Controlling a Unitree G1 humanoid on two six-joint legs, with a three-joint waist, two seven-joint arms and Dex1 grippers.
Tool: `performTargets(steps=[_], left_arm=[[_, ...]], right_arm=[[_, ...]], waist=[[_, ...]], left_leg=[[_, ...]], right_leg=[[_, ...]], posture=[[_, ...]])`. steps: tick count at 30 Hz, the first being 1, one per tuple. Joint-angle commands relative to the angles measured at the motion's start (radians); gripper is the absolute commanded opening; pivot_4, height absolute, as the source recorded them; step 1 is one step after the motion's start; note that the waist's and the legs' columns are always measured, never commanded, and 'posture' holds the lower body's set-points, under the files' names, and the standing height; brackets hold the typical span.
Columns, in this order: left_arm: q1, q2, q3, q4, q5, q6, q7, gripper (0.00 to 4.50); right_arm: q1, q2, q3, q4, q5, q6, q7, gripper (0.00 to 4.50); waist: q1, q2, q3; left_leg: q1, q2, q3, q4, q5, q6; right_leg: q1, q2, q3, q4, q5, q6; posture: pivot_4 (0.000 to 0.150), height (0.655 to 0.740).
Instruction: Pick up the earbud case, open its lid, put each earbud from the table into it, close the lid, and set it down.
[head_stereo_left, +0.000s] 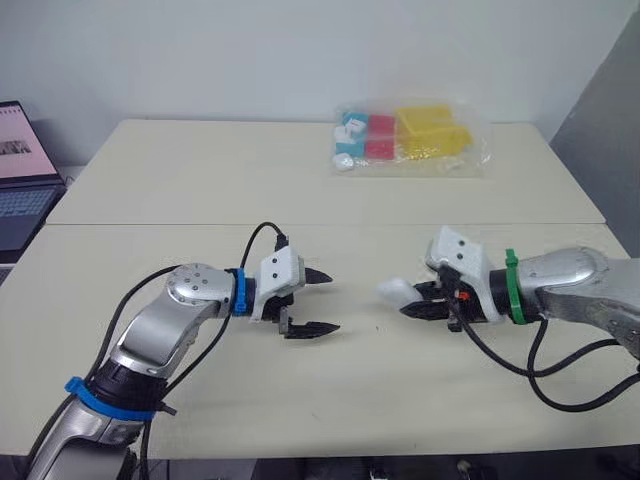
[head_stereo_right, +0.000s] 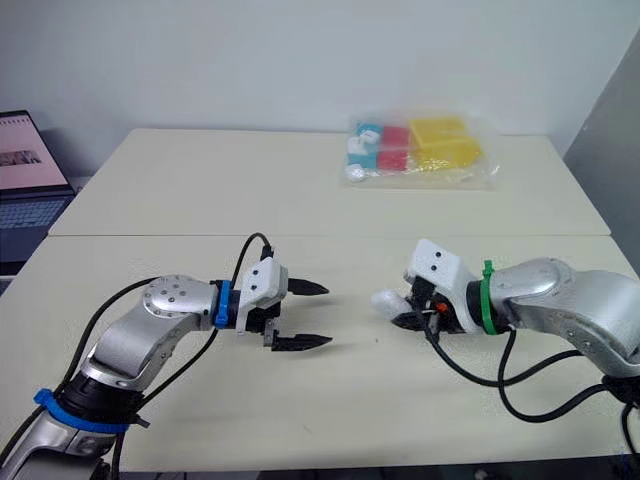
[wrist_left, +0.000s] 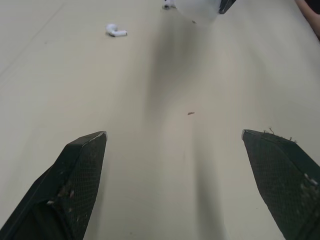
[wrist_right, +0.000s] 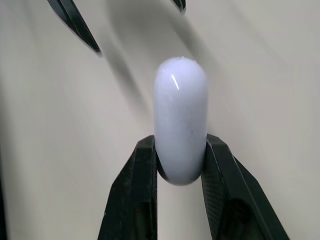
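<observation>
My right gripper (head_stereo_left: 408, 306) is shut on the white earbud case (head_stereo_left: 396, 292) and holds it just above the table, right of centre. In the right wrist view the case (wrist_right: 180, 120) stands edge-on between the two black fingers (wrist_right: 142, 170), and its lid looks closed. My left gripper (head_stereo_left: 333, 302) hovers open and empty a short way to the left of the case, its tips pointing at it. One white earbud (wrist_left: 116, 31) lies on the table ahead of the left gripper. A second small white piece (wrist_left: 167, 5) sits beside the case (wrist_left: 199, 11).
A clear plastic bag of coloured blocks (head_stereo_left: 410, 140) lies at the back right of the beige table (head_stereo_left: 200, 190). A laptop (head_stereo_left: 20, 170) stands off the table's left edge. A seam runs across the tabletop behind both arms.
</observation>
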Motion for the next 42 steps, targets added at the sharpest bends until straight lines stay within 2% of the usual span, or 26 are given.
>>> performTargets(steps=[1, 11, 22, 38, 42], left_arm=[[-0.034, -0.022, -0.017, -0.062, 0.006, 0.077, 0.043, 4.50], [-0.103, -0.123, -0.086, -0.116, 0.075, 0.149, 0.149, 4.50], [-0.120, -0.187, -0.093, -0.093, 0.079, 0.166, 0.175, 4.50], [-0.111, -0.182, -0.119, -0.073, 0.093, 0.143, 0.116, 4.50], [-0.115, -0.199, -0.111, -0.064, 0.087, 0.146, 0.131, 3.56]], right_arm=[[-0.051, -0.025, 0.086, 0.019, -0.218, -0.135, 0.155, 0.77], [-0.142, 0.108, 0.145, 0.145, -0.437, -0.201, 0.336, 0.77], [-0.154, 0.199, 0.131, 0.181, -0.513, -0.175, 0.413, 0.77], [-0.134, 0.245, 0.109, 0.163, -0.533, -0.155, 0.425, 0.77], [-0.136, 0.252, 0.108, 0.163, -0.538, -0.157, 0.429, 0.77]], waist=[[0.001, 0.000, 0.000], [0.007, 0.000, 0.000], [0.007, 0.000, 0.000], [0.007, 0.000, 0.000], [0.007, 0.000, 0.000]], left_leg=[[-0.002, 0.000, 0.000, 0.001, 0.000, 0.000], [-0.004, 0.000, 0.000, 0.002, 0.000, 0.000], [-0.003, -0.001, 0.000, 0.004, 0.000, 0.000], [-0.003, -0.001, 0.000, 0.005, 0.000, 0.000], [-0.003, -0.001, 0.000, 0.005, 0.000, 0.000]], right_leg=[[-0.002, 0.000, 0.001, 0.000, 0.000, 0.000], [-0.004, 0.000, 0.000, 0.003, 0.000, 0.000], [-0.003, 0.000, 0.001, 0.005, 0.000, 0.000], [-0.003, 0.000, 0.001, 0.006, 0.001, 0.000], [-0.003, 0.000, 0.001, 0.006, 0.001, 0.000]], posture=[[0.150, 0.7400], [0.150, 0.7400], [0.150, 0.7400], [0.150, 0.7400], [0.150, 0.7400]])
